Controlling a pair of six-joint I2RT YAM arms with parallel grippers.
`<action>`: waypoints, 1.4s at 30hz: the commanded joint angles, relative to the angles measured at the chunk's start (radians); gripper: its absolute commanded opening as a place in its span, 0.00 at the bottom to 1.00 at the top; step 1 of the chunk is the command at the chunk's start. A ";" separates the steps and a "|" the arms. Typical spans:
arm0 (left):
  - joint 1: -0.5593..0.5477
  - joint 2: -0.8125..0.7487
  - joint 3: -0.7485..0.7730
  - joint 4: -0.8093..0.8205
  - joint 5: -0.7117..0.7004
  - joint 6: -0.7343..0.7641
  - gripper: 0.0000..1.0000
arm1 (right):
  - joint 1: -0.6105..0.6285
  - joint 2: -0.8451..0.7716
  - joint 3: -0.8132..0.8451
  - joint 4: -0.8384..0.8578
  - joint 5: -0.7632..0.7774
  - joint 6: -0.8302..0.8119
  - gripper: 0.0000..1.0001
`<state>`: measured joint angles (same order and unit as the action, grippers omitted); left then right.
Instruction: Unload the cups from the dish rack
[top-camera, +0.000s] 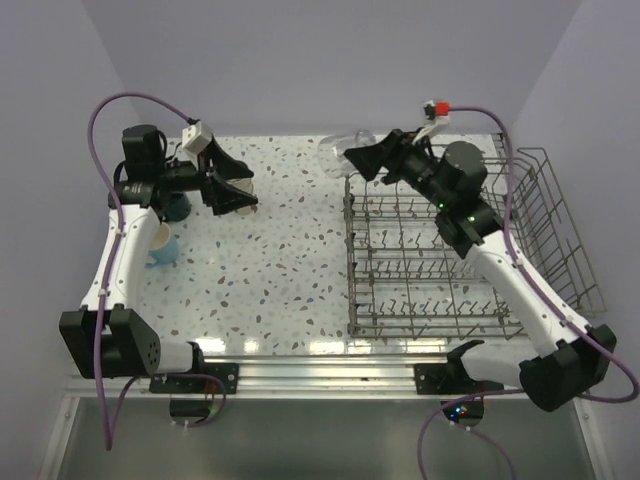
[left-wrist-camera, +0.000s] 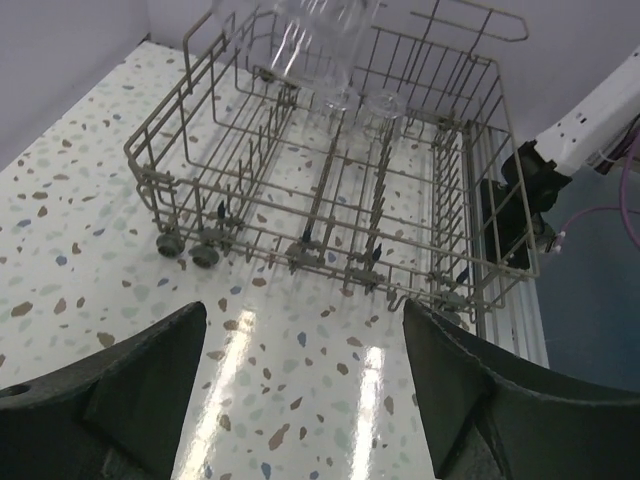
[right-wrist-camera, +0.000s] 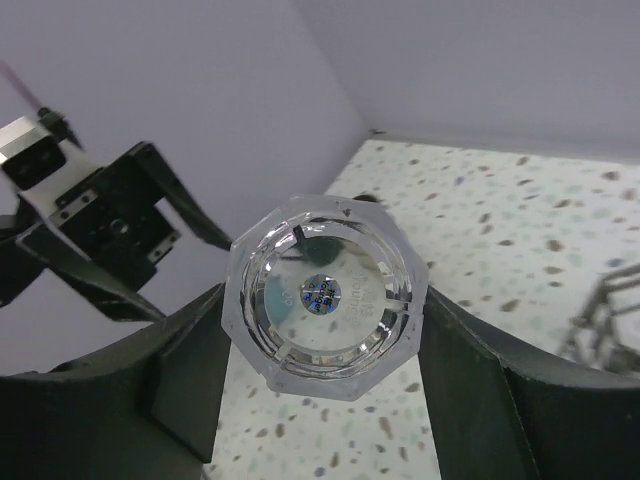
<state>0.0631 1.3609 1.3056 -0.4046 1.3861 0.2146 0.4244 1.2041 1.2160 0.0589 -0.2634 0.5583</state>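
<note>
My right gripper (top-camera: 362, 157) is shut on a clear glass tumbler (top-camera: 343, 147) and holds it in the air at the far left corner of the grey wire dish rack (top-camera: 450, 255). In the right wrist view the tumbler's octagonal base (right-wrist-camera: 325, 295) sits between the two fingers (right-wrist-camera: 190, 370). My left gripper (top-camera: 234, 192) is open and empty above the table, left of the rack. A light blue mug (top-camera: 160, 246) and a dark teal mug (top-camera: 178, 207) stand on the table at the far left. In the left wrist view the rack (left-wrist-camera: 330, 190) is empty.
The speckled table (top-camera: 280, 250) lies between the mugs and the rack. The rack's tall wire side (top-camera: 560, 230) rises at the right. My left arm's wrist (right-wrist-camera: 100, 225) shows beyond the held tumbler in the right wrist view.
</note>
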 joint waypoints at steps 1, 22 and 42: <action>0.000 -0.078 -0.054 0.256 0.111 -0.206 0.84 | 0.100 0.067 -0.003 0.316 -0.138 0.144 0.08; -0.100 -0.109 -0.194 0.977 0.018 -0.868 0.83 | 0.250 0.233 0.008 0.527 -0.145 0.267 0.08; -0.086 -0.135 -0.158 0.668 -0.009 -0.696 0.00 | 0.271 0.267 -0.076 0.481 -0.151 0.270 0.77</action>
<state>-0.0303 1.2732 1.0981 0.5076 1.4132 -0.7151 0.6746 1.4857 1.1465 0.6125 -0.4301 0.8707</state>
